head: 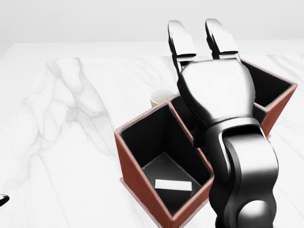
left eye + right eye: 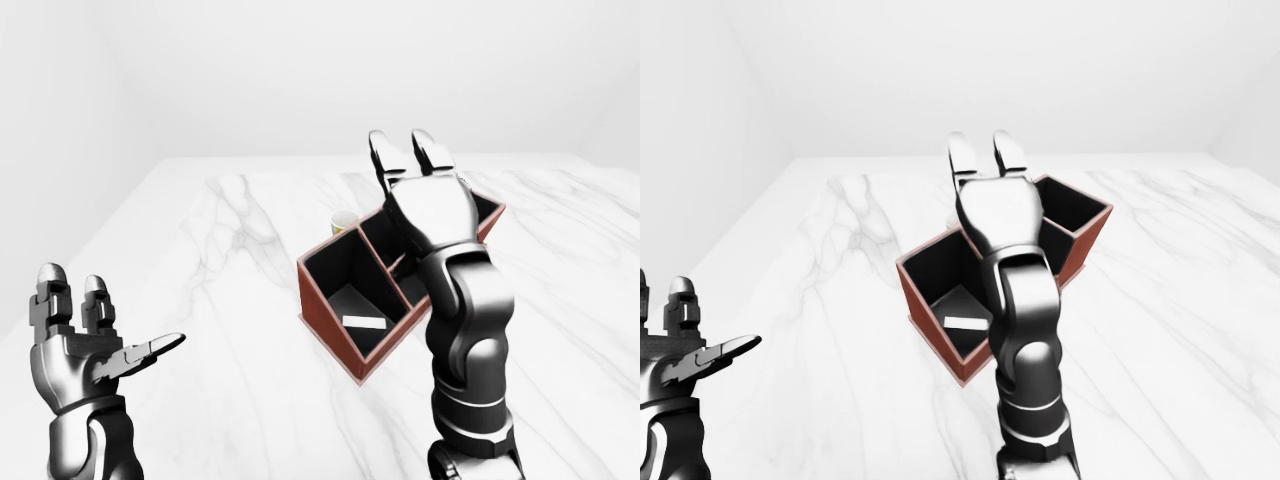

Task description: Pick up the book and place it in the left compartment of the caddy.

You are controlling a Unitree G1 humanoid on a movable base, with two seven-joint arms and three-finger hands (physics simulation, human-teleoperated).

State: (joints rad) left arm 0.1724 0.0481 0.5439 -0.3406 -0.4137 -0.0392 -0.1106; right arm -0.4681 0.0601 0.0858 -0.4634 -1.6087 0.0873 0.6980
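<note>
The red-brown caddy [image 1: 127, 156] with black compartments stands on the white marble table [image 1: 66, 142]. A dark book [image 1: 164, 173] with a white label lies flat on the floor of the caddy's left compartment. My right hand [image 1: 196, 35] is raised above the caddy, open, fingers pointing up, holding nothing. Its forearm hides most of the middle compartment in the head view. In the left-eye view my left hand [image 2: 108, 318] hovers open at the lower left, far from the caddy.
A small pale yellow cup [image 1: 160, 97] stands on the table just beyond the caddy's left compartment. White marble stretches to the left of the caddy, and plain white walls rise past the table's far edge.
</note>
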